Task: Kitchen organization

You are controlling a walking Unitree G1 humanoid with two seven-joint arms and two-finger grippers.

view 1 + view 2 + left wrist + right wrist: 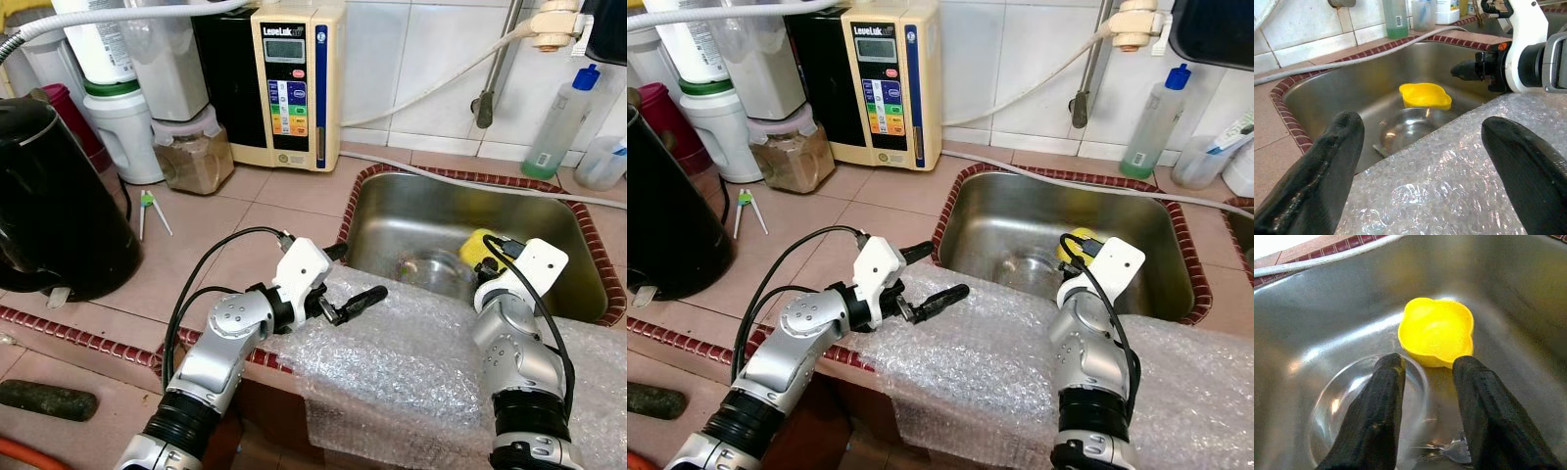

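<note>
The right gripper (pixel 1425 382) hangs inside the steel sink (pixel 392 211), its two black fingers (pixel 1376 416) parted with nothing between them, pointing down at a yellow bowl (pixel 1437 330) on the sink floor. Just beside the bowl lies a clear glass dish (pixel 1337 406), hard to make out against the steel apart from its rim and glints. Part of a fork (pixel 1454 450) shows at the picture's edge, its handle cut off. From the head views the right wrist covers only part of the yellow bowl (pixel 477 245), leaving a good part in sight.

The left gripper (pixel 348 294) hovers over the sheet of bubble wrap (pixel 411 362) draped across the front edge of the sink and counter (whether its fingers touch the wrap cannot be told). Its fingers (pixel 1317 181) are spread wide, holding nothing.

On the tiled counter (pixel 245 215) to the left stand a black kettle (pixel 54 196), partly cut off, a jar of brown powder (pixel 193 152), and a cream water machine (pixel 294 83) against the wall. A green bottle with a blue cap (pixel 560 122) stands behind the sink.
</note>
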